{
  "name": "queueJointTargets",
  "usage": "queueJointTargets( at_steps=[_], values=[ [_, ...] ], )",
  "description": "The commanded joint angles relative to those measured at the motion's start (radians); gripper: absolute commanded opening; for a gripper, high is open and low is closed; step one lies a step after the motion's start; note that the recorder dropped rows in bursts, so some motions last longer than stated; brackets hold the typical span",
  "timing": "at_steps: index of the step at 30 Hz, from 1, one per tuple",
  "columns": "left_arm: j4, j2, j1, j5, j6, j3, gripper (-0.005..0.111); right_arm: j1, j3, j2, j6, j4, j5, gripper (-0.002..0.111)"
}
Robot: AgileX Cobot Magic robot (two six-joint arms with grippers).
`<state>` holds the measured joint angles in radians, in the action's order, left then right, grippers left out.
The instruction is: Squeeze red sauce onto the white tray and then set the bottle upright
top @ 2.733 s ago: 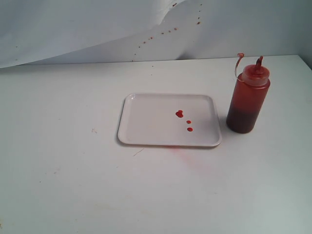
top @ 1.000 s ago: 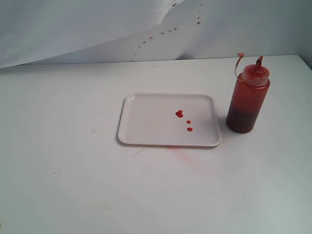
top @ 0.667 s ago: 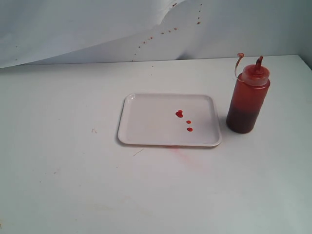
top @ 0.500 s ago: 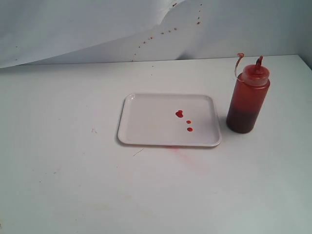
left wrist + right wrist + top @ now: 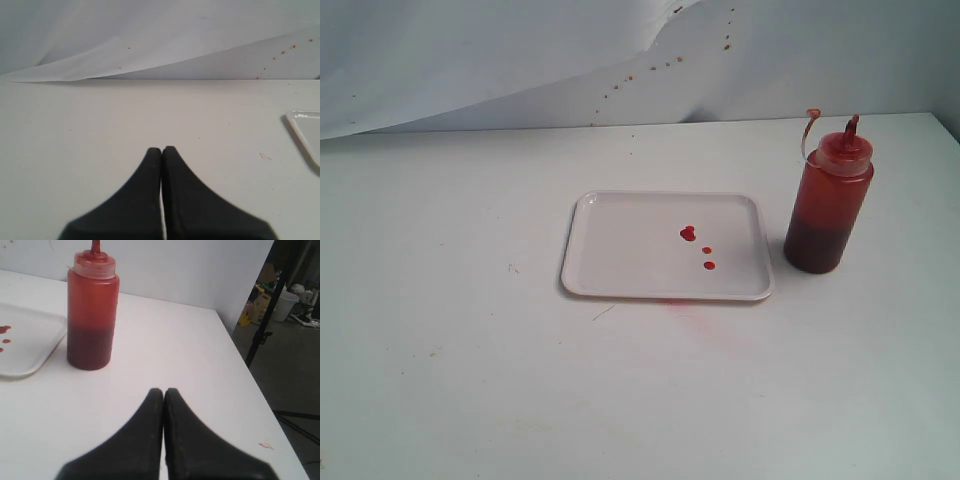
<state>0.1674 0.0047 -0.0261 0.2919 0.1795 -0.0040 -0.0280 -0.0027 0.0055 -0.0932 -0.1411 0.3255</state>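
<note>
The squeeze bottle (image 5: pixel 828 215) stands upright on the white tabletop (image 5: pixel 470 360) toward its far right corner, just beside the white tray (image 5: pixel 610 255) but apart from it, with its nozzle up, its tip cover dangling on the tether and dark red fill in its lower part. The tray lies near the tabletop's middle with three small drops of red sauce (image 5: pixel 688 233) in its right half, and a faint pinkish smear (image 5: pixel 705 322) marks the tabletop along its near edge. The left gripper (image 5: pixel 161 150) and the right gripper (image 5: pixel 163 391) each have their jaws pressed together on nothing, the right one facing the bottle from well apart.
</note>
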Motion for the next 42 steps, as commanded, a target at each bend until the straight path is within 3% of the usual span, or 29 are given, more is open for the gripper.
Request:
queueJointTargets(
  at_steps=[1,14,42],
  values=[
    [0.000,-0.005,0.005,-0.004,0.002,0.004,0.000,-0.006,0.003,-0.005,0.020,0.002,0.006,0.000],
    [0.000,-0.005,0.005,-0.004,0.002,0.004,0.000,-0.006,0.003,-0.005,0.035,0.171,0.006,0.000],
    [0.000,-0.005,0.005,-0.004,0.002,0.004,0.000,-0.006,0.003,-0.005,0.037,0.171,0.007,0.000]
  ],
)
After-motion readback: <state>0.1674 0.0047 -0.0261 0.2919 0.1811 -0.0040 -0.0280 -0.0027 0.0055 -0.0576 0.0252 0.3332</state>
